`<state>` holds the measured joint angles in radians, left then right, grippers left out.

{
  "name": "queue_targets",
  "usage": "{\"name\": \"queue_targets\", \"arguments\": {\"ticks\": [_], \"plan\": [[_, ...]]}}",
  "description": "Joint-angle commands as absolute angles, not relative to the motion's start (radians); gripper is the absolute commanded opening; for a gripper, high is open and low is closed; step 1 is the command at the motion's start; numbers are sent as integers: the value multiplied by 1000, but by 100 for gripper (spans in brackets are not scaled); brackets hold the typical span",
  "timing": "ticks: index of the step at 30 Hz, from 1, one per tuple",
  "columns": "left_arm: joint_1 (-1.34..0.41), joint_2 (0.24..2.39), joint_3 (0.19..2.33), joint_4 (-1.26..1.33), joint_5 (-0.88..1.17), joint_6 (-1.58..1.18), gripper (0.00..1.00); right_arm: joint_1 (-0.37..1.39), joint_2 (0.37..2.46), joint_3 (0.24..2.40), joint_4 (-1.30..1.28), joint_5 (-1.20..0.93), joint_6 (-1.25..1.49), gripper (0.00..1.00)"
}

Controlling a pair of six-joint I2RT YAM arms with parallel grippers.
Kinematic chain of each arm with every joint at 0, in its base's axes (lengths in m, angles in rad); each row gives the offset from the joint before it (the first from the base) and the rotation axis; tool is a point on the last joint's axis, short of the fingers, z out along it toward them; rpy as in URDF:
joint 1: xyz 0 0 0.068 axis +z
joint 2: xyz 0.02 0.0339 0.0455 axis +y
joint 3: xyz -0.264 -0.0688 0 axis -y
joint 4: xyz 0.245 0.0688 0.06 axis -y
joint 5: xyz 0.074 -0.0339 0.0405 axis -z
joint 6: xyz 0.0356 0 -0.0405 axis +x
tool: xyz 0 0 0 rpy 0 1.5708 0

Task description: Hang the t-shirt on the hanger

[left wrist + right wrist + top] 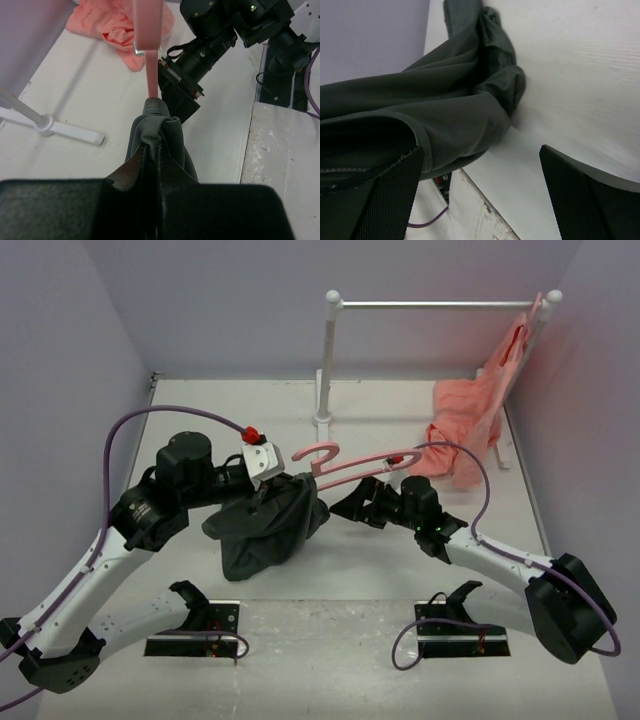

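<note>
The dark grey t-shirt [265, 528] hangs in a bunch from my left gripper [268, 486], its lower part resting on the table. In the left wrist view my left gripper [152, 150] is shut on a fold of the t-shirt [159, 127]. The pink hanger [345, 464] sits just right of that grip, hook up; its bar [150, 75] runs into the cloth bunch at the fingertips. My right gripper [338, 507] stands open at the shirt's right edge. In the right wrist view a hem of the t-shirt [450, 110] lies over the left finger [390, 200]; part of the shirt is between the jaws of the right gripper [480, 200].
A white clothes rack [328, 360] stands at the back, its foot [50, 125] on the table. A salmon-pink garment [465, 430] hangs from the rack's right end and pools on the table. Grey walls close the left, back and right sides.
</note>
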<state>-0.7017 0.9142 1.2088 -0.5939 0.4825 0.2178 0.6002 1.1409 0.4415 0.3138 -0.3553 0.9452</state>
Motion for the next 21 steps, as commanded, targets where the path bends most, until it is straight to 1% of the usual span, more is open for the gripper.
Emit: {"name": "queue_targets", "arguments": {"ticks": [1, 5, 7, 8, 10, 12, 13, 16, 18, 21], "plan": [[-700, 916, 1225, -495, 552, 189, 0, 691, 1224, 500, 539, -256, 1004, 98], [-699, 913, 1224, -480, 571, 178, 0, 707, 1282, 507, 590, -238, 1014, 93], [-701, 911, 1221, -475, 561, 175, 0, 714, 1299, 518, 596, -259, 1005, 88], [-700, 913, 1221, -479, 547, 176, 0, 715, 1297, 508, 604, -264, 1009, 87], [-699, 918, 1222, -491, 532, 181, 0, 716, 1266, 471, 623, -234, 1024, 87], [-699, 927, 1217, -504, 522, 190, 0, 716, 1163, 429, 625, -159, 1025, 87], [-699, 928, 1214, -506, 522, 193, 0, 716, 1155, 417, 620, -153, 1021, 87], [-700, 936, 1191, -494, 525, 199, 0, 716, 1035, 392, 575, -97, 1000, 86], [-699, 937, 1182, -480, 534, 195, 0, 716, 1011, 399, 548, -103, 980, 85], [-699, 939, 1179, -455, 547, 185, 0, 716, 1038, 423, 526, -153, 957, 85]]}}
